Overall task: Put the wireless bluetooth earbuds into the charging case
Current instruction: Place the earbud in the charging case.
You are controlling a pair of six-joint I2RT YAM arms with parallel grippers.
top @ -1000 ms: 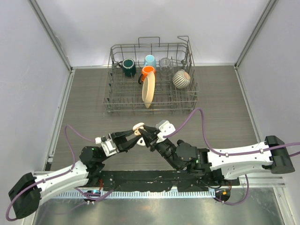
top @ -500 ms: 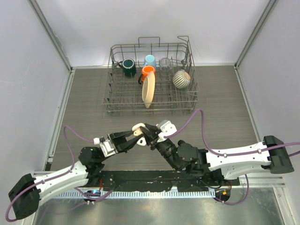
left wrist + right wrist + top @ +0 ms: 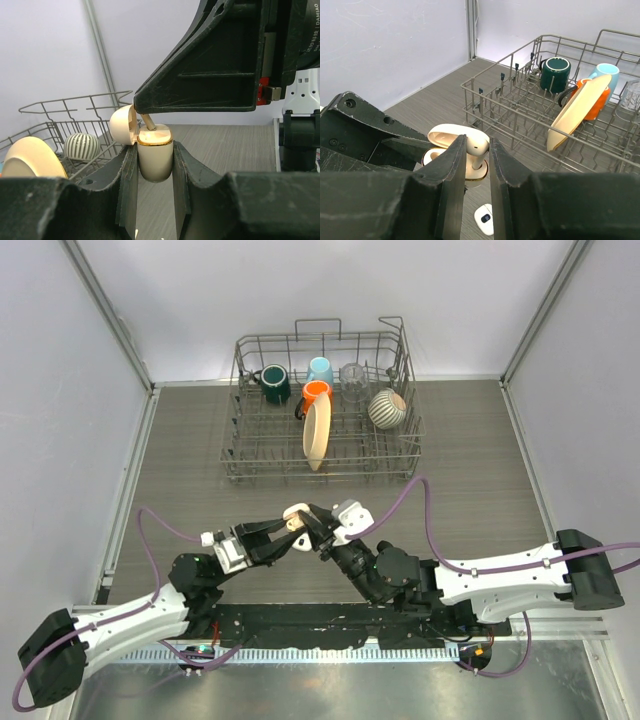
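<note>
Left wrist view: left gripper (image 3: pixel 155 156) clamping charging case (image 3: pixel 155 165) between fingers, lid hanging open. Right gripper (image 3: pixel 477 142) pinching earbud (image 3: pixel 478 148) just above case, stem entering socket. Right arm edging closer over last second; seating probably progressing, bud not released.

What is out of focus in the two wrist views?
Left wrist view: the lower fingers blur toward the bottom edge, the striped bowl is sharp. Right wrist view: the near fingers are soft and shadowed, the dish rack is sharp.
</note>
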